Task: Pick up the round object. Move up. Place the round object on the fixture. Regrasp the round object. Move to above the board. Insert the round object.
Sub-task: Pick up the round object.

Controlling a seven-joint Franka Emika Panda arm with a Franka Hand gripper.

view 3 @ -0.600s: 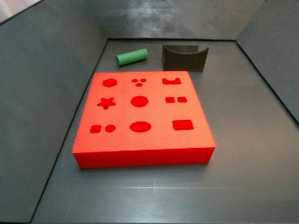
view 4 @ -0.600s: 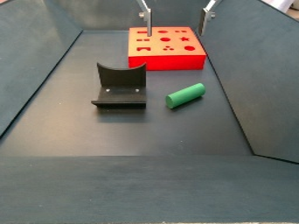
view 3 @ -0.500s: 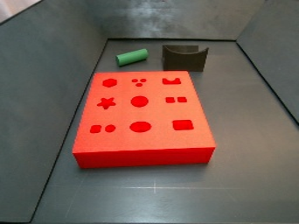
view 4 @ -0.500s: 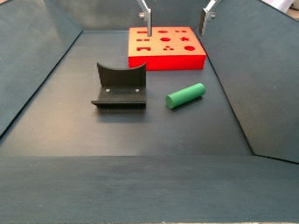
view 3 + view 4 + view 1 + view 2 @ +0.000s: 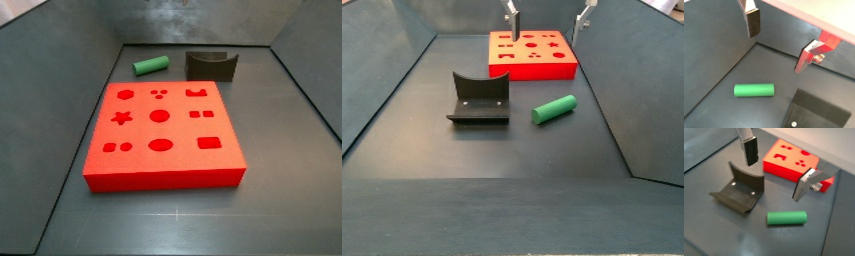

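The round object point(image 5: 553, 109) is being left lying on its side on the dark floor point(image 5: 489, 160), just beside the fixture point(image 5: 478, 98) and apart from the board point(image 5: 163, 134). The gripper point(image 5: 776, 169) is being held above them with its fingers point(image 5: 750, 150) spread wide and nothing between them. Bare floor is being bounded by sloping grey walls point(image 5: 382, 80) in both side views.

I'm seeing the gripper point(image 5: 775, 171) hanging high with jaws spread wide and nothing between them. In a side view only its two fingertips point(image 5: 512, 19) are poking in at twelve o'clock, pointing straight down.
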